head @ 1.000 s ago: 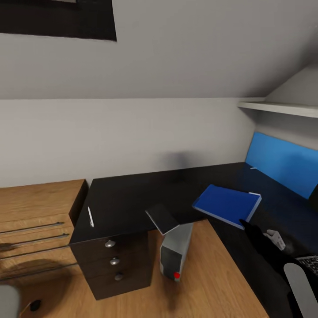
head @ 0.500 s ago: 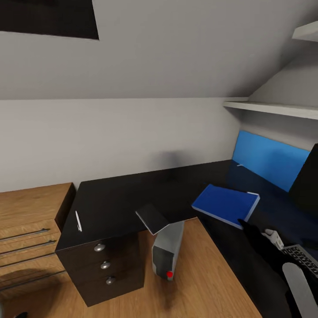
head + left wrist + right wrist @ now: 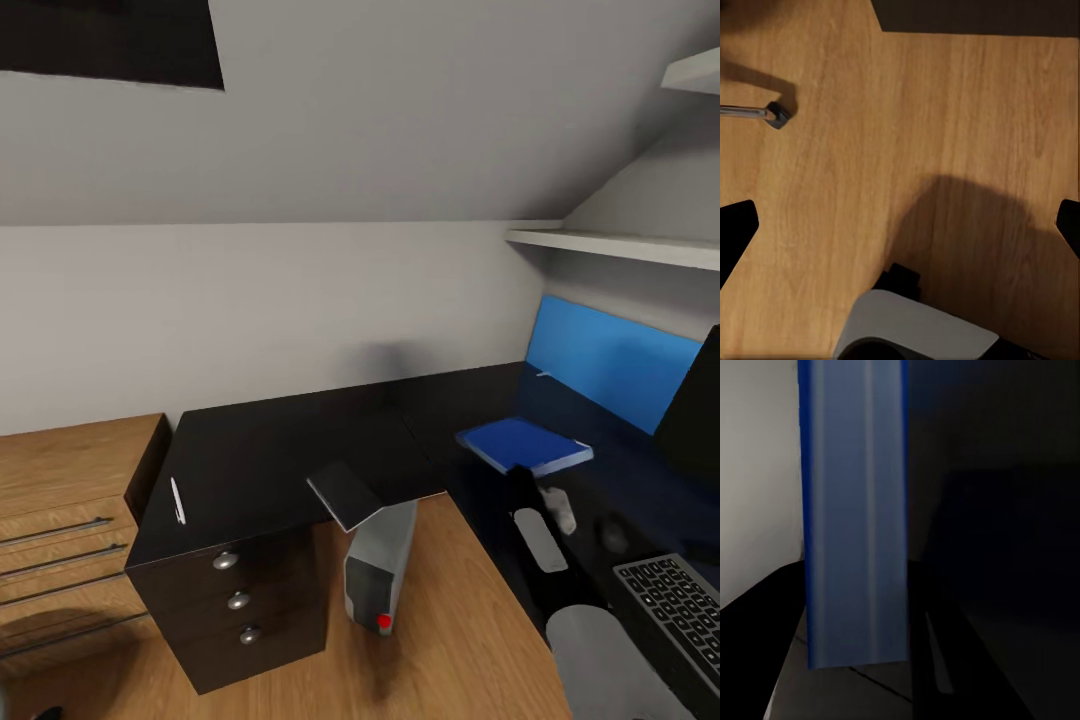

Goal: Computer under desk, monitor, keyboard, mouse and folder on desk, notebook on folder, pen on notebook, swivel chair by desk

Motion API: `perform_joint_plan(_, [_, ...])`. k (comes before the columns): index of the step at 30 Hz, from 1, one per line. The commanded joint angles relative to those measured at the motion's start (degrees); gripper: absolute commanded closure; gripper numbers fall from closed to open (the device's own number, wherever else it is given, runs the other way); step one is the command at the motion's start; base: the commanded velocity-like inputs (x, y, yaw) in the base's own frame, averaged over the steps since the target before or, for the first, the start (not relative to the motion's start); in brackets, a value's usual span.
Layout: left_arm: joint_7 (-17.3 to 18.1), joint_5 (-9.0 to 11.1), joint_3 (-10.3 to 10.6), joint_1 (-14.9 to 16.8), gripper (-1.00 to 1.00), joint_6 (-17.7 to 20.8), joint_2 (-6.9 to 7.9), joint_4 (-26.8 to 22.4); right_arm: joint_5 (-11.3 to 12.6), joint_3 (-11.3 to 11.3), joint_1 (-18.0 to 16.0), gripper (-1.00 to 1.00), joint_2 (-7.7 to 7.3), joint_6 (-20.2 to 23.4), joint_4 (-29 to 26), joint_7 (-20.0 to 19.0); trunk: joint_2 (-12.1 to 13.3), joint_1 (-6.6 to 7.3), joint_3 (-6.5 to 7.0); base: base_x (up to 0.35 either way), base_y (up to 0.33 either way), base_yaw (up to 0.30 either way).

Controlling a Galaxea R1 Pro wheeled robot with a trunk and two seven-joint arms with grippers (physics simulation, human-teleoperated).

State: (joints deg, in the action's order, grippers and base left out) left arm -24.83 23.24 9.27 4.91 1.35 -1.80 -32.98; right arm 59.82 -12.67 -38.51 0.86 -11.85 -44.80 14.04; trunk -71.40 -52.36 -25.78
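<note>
— What did the left wrist camera catch?
— Wooden floor [image 3: 945,112], a caster on a metal leg [image 3: 776,115], dark fingertips [image 3: 735,232] spread wide apart, a grey rounded part [image 3: 915,330].

Since half a second ago the camera has held still, after swinging right before that. The folder [image 3: 523,444] now sits farther back on the table [image 3: 280,450], looking flatter and narrower than before. The right arm [image 3: 540,540] has reached up from the lower right corner toward the folder, uncovering more of the keyboard [image 3: 675,610]; its right pincer [image 3: 521,481] is at the folder's near edge.
</note>
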Motion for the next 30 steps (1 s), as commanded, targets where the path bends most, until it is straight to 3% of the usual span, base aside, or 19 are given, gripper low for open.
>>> perform_joint_plan(1, [-0.48, 0.37, 0.34, 0.01, -1.0, 0.15, 0.02, -0.1, 0.57, -0.09, -2.57, 1.0, 0.37, -1.15, 3.21, 0.32, -0.05, 0.0, -0.07, 0.0, 0.0, 0.0])
perform_joint_plan(4, [-0.46, 0.22, 0.26, 0.01, -1.0, 0.09, 0.03, -0.08, 0.88, -0.16, -6.26, 1.0, 0.82, -3.09, 7.92, 0.66, -0.05, 0.0, -0.07, 0.0, 0.0, 0.0])
perform_joint_plan(10, [-0.43, 0.15, 0.29, 0.01, -1.0, 0.13, -0.05, -0.07, 3.12, -0.69, -7.52, 1.0, 0.88, -5.91, 9.46, 0.89, -0.05, 0.0, -0.07, 0.0, 0.0, 0.0])
perform_joint_plan(15, [-0.47, 0.14, 0.31, 0.01, -1.0, 0.14, -0.08, -0.07, 12.39, -1.46, -7.63, 1.0, 0.93, -6.29, 9.38, -0.27, -0.05, 0.0, -0.07, 0.0, 0.0, 0.0])
perform_joint_plan(20, [-0.48, 0.14, 0.24, 0.01, -1.0, 0.07, -0.02, -0.07, 16.43, -1.64, -7.62, 1.0, 1.0, -6.08, 9.48, -3.11, -0.05, 0.0, -0.07, 0.0, 0.0, 0.0])
perform_joint_plan(21, [-0.48, 0.14, 0.19, 0.01, -1.0, 0.07, 0.01, -0.07, 18.29, -1.69, -7.6, 1.0, 0.96, -6.07, 9.47, -3.53, -0.05, 0.0, -0.07, 0.0, 0.0, 0.0])
perform_joint_plan(24, [-0.48, 0.14, 0.15, 0.01, -1.0, 0.01, 0.07, -0.08, 20.95, -1.57, -7.61, 1.0, 0.73, -6.08, 9.52, -4.5, -0.05, 0.0, -0.07, 0.0, 0.0, 0.0])
perform_joint_plan(28, [-0.51, 0.14, 0.1, 0.01, -1.0, -0.92, 0.18, -0.25, 21.33, -1.08, -7.58, 1.0, 0.6, -6.14, 10.5, -10.16, -0.05, 0.0, -0.07, 0.0, 0.0, 0.0])
perform_joint_plan(30, [-0.53, 0.14, 0.07, 0.01, -1.0, -3.59, 0.21, -0.3, 21.17, -0.93, -7.56, 1.0, 0.56, -6.13, 12.37, -16.29, -0.05, 0.0, -0.07, 0.0, 0.0, 0.0])
